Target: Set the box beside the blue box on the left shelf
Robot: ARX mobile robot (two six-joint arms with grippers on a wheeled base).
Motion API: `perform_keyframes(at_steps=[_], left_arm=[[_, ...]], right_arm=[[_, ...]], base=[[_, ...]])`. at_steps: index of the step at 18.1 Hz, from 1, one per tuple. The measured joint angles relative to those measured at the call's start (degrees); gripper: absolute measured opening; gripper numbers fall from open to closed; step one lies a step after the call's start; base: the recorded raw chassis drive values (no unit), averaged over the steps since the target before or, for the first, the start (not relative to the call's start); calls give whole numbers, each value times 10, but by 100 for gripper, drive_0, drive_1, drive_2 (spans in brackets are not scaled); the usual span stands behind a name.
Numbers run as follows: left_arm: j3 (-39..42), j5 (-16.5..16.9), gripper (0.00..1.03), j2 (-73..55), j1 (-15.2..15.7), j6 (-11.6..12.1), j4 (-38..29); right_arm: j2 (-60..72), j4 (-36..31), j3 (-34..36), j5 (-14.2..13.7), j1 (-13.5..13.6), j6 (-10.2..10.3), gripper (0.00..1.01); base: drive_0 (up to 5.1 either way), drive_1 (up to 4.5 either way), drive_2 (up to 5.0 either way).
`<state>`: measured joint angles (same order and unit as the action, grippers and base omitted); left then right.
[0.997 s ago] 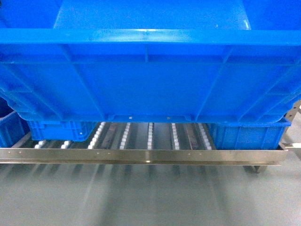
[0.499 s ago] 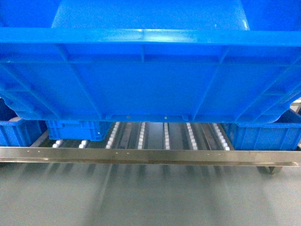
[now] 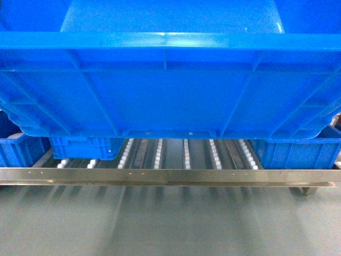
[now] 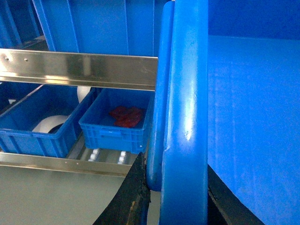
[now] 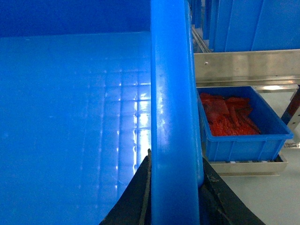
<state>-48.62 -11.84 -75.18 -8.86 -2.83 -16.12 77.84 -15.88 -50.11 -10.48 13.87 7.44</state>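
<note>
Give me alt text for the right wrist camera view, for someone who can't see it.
The right gripper clamps the thick rim of the box, whose empty blue floor fills the left of the picture. To the right, a smaller blue bin holding red pieces sits on the right end of the shelf, under a silver rail.

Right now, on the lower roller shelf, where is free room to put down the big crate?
The bare patch is the middle of the silver roller shelf, between the small blue bin with red pieces on the left and the blue bin of red parts on the right. Both ends are crowded. The large blue plastic crate hangs above this gap.
</note>
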Motion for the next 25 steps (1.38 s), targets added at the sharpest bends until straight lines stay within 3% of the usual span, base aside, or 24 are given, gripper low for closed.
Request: perform_keyframes(at_steps=[25], left_arm=[[0, 0, 18, 0, 0, 0, 0]], right_arm=[[0, 0, 0, 0, 0, 0, 19]], base=[[0, 0, 0]])
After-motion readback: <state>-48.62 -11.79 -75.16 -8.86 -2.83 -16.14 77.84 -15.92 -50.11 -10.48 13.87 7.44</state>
